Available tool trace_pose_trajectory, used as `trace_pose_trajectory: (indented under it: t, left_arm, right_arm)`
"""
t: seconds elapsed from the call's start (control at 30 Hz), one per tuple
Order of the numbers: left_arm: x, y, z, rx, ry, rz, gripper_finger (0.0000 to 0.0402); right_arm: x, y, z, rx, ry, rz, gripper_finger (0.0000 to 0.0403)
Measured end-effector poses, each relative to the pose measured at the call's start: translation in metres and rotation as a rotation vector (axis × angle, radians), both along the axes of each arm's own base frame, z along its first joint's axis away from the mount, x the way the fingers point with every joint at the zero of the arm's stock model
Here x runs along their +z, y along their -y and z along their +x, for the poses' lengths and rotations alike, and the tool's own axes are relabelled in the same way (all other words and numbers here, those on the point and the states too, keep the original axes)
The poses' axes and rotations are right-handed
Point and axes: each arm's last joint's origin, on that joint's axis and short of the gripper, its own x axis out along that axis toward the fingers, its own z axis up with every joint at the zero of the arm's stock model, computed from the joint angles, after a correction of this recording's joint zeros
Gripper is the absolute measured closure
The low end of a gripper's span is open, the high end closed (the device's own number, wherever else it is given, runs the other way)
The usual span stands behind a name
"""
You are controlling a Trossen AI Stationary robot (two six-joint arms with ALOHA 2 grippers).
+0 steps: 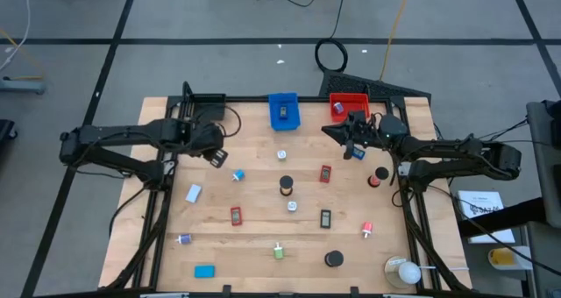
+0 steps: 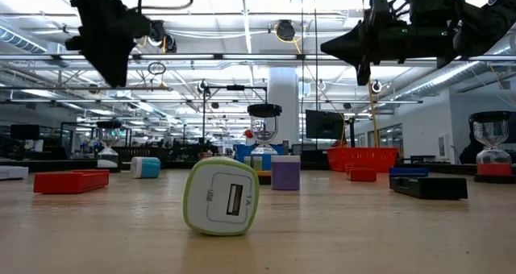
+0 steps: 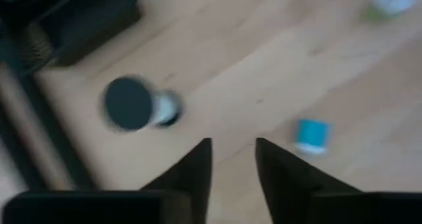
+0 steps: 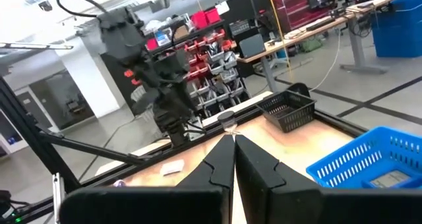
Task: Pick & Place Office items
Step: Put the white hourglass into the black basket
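Office items (image 1: 236, 215), tiny assorted blocks, rolls and discs in red, blue, green, black and white, scattered loose and well apart over pale wooden tabletop (image 1: 254, 237); probably spread so that any single piece can be reached without knocking a neighbour. Among them: flat light-blue block (image 1: 204, 271) near front edge, black roll (image 1: 287, 186) near middle, black disc (image 1: 333, 259), rounded green-and-white cube (image 2: 222, 197) closest to the low camera. One piece already inside blue plastic mesh bin (image 1: 283, 110), another inside red mesh bin (image 1: 349, 103), both bins at far edge, likely as drop points for sorting; black mesh bin (image 4: 287, 110) at far left corner. Left gripper (image 3: 233, 159) raised above left rear of table, fingers parted with bare wood between them, grasping nothing; below and ahead of it a black-and-white roll (image 3: 138, 105) and a small blue piece (image 3: 311, 134), either one a plausible next pick. Right gripper (image 4: 234, 151) high beside red bin, fingers pressed together, nothing visible between them. Roundish white object in clear holder (image 1: 405, 272) at near right corner, apart from the pieces. Table framed in black metal rails, on grey floor marked with dark lines; beyond, large open workshop with bright ceiling strips, shelving, desks and screens.
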Motion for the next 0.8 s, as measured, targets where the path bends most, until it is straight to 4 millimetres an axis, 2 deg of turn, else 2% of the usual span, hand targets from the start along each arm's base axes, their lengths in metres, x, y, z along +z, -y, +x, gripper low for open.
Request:
trace_pose_trajectory:
  t: [0.27, 0.4, 0.53, 0.8]
  left_arm:
    - [-0.005, -0.031, -0.01, 0.096, -0.088, -0.014, 0.0128]
    - [-0.004, -0.044, -0.015, 0.119, -0.1, -0.004, 0.0083]
    - [-0.013, -0.053, -0.016, 0.118, -0.079, -0.015, 0.007]
    - [-0.047, -0.068, -0.023, 0.118, -0.071, -0.006, 0.009]
  right_arm:
    - [0.0, 0.0, 0.0, 0.0, 0.003, -0.002, 0.0397]
    - [0.0, 0.0, 0.0, 0.0, 0.002, -0.002, 0.0397]
    - [0.0, 0.0, 0.0, 0.0, 0.002, -0.003, 0.0397]
    - [0.0, 0.0, 0.0, 0.0, 0.002, -0.004, 0.0397]
